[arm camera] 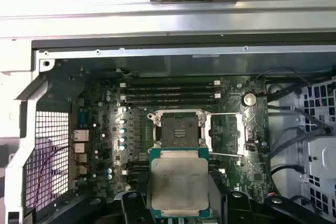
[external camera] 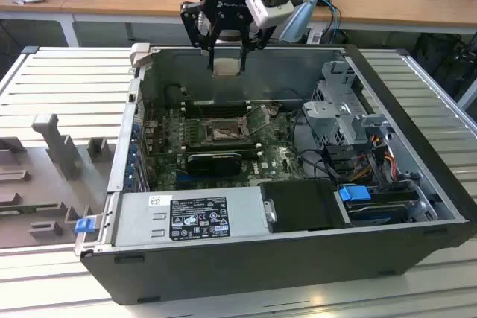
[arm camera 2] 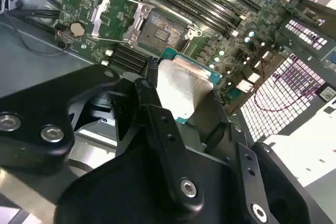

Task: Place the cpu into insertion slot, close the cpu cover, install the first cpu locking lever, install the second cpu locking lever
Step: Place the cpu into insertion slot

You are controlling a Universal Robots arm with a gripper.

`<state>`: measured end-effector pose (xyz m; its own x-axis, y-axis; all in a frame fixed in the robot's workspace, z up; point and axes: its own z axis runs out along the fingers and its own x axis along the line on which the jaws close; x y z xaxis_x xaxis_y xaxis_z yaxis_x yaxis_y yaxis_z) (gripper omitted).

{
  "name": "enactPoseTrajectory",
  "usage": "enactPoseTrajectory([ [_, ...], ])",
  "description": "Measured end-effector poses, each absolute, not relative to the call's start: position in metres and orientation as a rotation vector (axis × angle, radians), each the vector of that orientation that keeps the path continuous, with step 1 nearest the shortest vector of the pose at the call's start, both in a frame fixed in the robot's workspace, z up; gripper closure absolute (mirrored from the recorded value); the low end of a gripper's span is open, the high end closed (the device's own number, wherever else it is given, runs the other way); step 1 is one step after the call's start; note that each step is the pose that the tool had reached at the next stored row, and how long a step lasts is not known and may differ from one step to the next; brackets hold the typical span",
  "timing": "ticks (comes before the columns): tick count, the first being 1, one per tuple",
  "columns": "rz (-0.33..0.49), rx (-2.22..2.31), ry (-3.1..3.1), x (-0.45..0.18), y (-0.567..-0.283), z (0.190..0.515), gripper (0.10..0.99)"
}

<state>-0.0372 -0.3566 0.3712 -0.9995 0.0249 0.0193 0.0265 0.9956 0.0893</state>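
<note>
Exterior view: I see the gripper [external camera: 226,62] hanging over the open computer case [external camera: 246,266], pinching the cpu [external camera: 226,69] by 2 opposite edges. The insertion slot [external camera: 221,132] lies well below it, uncovered.

Second wrist view: the cpu [arm camera 2: 184,85] is clamped between the fingers [arm camera 2: 149,98]. Beyond the fingertips I see the slot [arm camera 2: 160,30], with the cpu cover [arm camera 2: 100,19] swung open beside it (green board shows through its window).

First wrist view: the cpu [arm camera: 178,182] is in the grip, apart from the slot [arm camera: 178,128]. The cover [arm camera: 240,135] is open.

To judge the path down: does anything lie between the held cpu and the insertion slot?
In the exterior view the stretch from the cpu down to the insertion slot is bare air.
</note>
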Motion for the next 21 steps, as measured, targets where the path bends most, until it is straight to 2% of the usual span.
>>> enactPoseTrajectory([
  [9, -0.143, -0.325, -3.111, -0.0374, -0.3566, 0.3702, 0.561],
  [21, -0.141, -0.365, -3.108, -0.0374, -0.3566, 0.3640, 0.561],
])
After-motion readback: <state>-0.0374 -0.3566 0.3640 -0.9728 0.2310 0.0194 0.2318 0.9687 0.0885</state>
